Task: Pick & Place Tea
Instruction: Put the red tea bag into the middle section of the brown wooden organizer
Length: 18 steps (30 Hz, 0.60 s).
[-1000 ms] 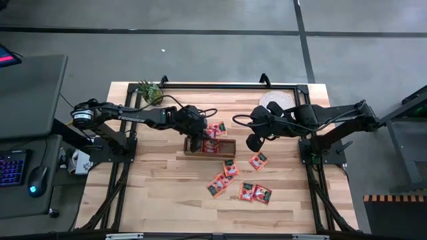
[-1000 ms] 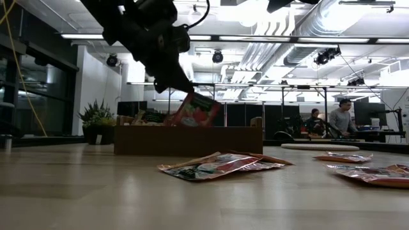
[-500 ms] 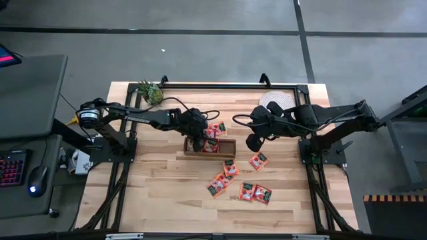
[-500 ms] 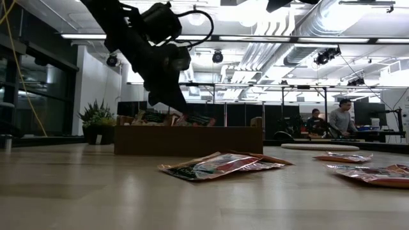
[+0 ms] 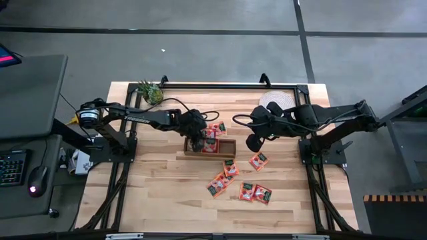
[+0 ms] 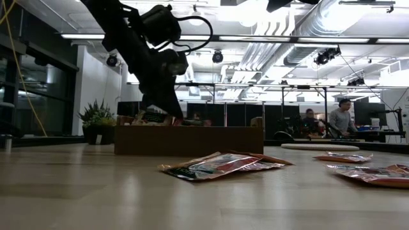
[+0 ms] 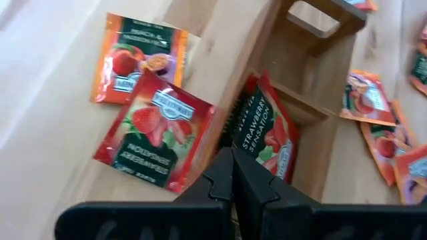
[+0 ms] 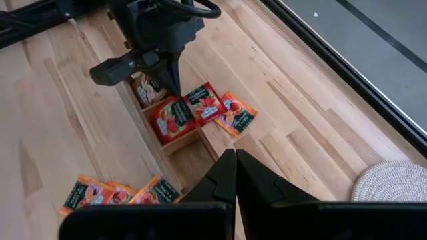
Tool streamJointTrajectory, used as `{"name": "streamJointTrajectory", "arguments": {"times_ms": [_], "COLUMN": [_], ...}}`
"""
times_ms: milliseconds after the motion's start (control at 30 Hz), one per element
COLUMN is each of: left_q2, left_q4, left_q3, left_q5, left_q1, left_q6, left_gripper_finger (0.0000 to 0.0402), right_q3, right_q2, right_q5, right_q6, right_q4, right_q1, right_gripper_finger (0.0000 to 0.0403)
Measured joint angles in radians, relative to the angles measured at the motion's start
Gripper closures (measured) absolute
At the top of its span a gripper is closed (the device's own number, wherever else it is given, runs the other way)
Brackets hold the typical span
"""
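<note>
Item: left gripper [image 5: 195, 141], fingers pressed together and holding a tea sachet, low over the wooden box [image 5: 227, 156] at its nine-o'clock end. Strawberry tea sachet [image 7: 267, 133] stands on edge in the compartment, held by the fingertips.

Item: loose tea sachets [image 5: 255, 193] on the table [image 5: 147, 193], lying from four to five o'clock of that gripper, well apart from it (two more lie just beyond the box at one o'clock).

Item: right gripper [image 5: 254, 142], fingers together, empty, hovers at three o'clock of the box; judged the nearer arm for the loose sachets.
</note>
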<state>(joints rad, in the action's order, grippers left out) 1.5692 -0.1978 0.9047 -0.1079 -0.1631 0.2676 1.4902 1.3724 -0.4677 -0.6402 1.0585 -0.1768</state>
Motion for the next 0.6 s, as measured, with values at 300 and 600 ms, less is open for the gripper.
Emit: {"name": "streamJointTrajectory", "arguments": {"times_ms": [300,600], "left_q2": [-0.022,-0.077], "left_q4": [-0.01,-0.024], "left_q3": [-0.001,0.001], "left_q5": [-0.037,-0.015], "left_q1": [0.0,0.0], "left_q6": [-0.002,-0.023], "left_gripper_finger": [0.0401,0.0401], "right_q3": [0.0,0.0], "right_q2": [0.0,0.0], "right_q5": [0.001,0.0], "right_q6": [0.01,0.012], "right_q4": [0.003,0.005], "right_q1": [0.0,0.0], "right_gripper_finger": [0.0403,0.0403]}}
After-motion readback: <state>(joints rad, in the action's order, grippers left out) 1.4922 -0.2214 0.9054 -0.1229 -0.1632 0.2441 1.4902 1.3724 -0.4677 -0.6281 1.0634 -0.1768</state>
